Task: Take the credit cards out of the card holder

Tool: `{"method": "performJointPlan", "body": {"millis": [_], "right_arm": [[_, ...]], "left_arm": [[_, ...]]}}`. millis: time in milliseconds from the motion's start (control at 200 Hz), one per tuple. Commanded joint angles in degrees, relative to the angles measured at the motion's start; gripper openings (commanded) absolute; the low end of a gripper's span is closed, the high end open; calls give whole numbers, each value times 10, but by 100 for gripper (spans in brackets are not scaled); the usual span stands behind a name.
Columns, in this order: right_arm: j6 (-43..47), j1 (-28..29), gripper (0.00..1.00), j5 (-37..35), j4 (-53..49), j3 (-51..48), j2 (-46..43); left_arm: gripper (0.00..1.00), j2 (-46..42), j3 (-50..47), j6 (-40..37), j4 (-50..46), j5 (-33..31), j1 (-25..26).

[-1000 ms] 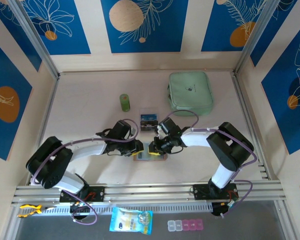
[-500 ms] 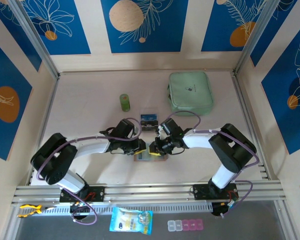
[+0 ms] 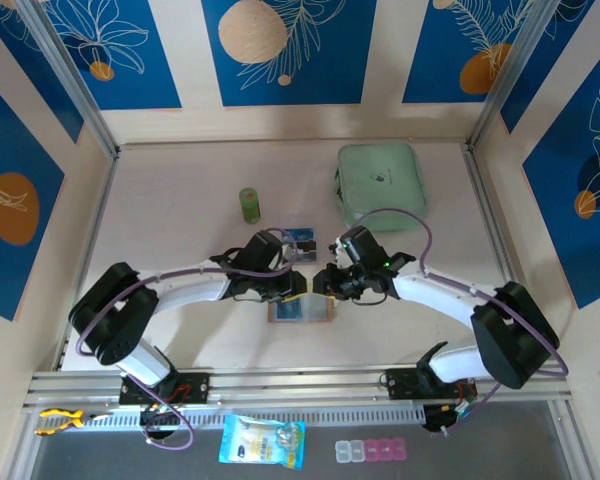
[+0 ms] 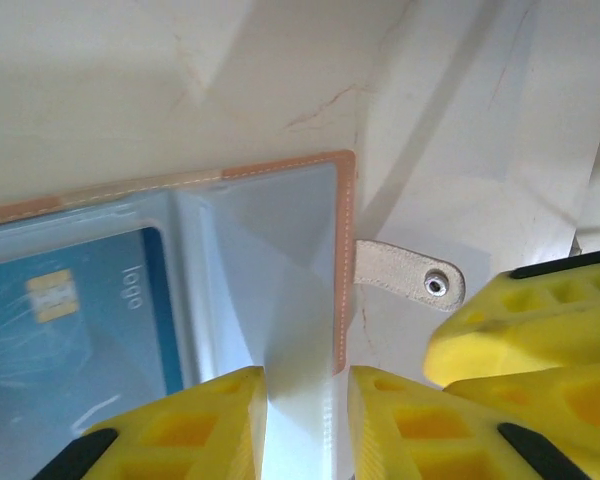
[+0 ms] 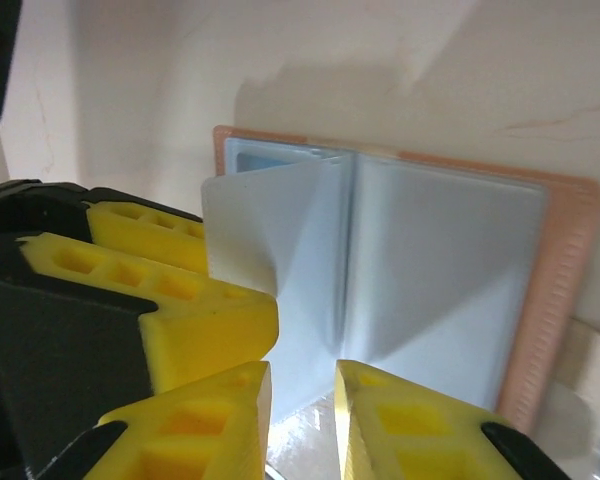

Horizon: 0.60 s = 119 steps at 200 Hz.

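Both pincers at the opened card holder on the tabletop.

We see the card holder [image 3: 300,309] lying open near the front middle of the tabletop [image 3: 180,220], between the two arms. The left pincer [image 4: 305,420] is part open at a pale inner pocket leaf beside the snap tab [image 4: 410,275]; a blue credit card [image 4: 75,310] sits in a pocket. The right pincer [image 5: 302,405] straddles a raised grey leaf; we cannot tell whether it grips. A second card [image 3: 297,240] lies just behind the holder.

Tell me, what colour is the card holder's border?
Pinkish-tan, clearest in the right wrist view, on the card holder.
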<state>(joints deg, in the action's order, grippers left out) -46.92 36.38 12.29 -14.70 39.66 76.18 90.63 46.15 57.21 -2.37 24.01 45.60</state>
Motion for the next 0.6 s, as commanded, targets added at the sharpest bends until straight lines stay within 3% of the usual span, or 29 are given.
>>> {"method": "performJointPlan", "body": {"millis": [0,340,590], "right_arm": [[23,-17,26,-26,-74,6,-36],[26,-51,28,-15,-101,-22,-99],[22,-52,30,2,-96,-23,-98]], "left_arm": [[28,26,21,10,3,13,14],[34,87,63,20,36,29,35],[41,66,66,4,14,11,34]]}}
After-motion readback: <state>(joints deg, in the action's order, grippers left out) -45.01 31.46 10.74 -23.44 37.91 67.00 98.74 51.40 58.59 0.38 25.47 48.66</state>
